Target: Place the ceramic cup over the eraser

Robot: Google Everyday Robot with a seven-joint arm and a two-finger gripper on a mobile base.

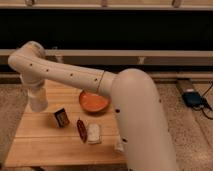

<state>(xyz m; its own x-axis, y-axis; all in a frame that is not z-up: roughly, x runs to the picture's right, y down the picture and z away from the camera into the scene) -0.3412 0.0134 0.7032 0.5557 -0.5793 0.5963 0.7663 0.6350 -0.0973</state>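
Clenching jaws on plain white tapered ceramic cup (38,106), gripper (37,101) at table (35,142) edge, black orange-marked eraser (61,117) nearby

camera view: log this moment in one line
gripper: shut on ceramic cup, left of eraser | eraser: uncovered, apart from cup | orange bowl: behind-right of eraser | status: cup not yet over eraser

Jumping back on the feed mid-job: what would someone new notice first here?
The big white arm dominates, sweeping from lower right over the wooden table to its left edge, where the gripper points down and looks shut on the white cup. Next comes the orange bowl at the table's middle back. The black eraser sits just right of the cup, apart from it.
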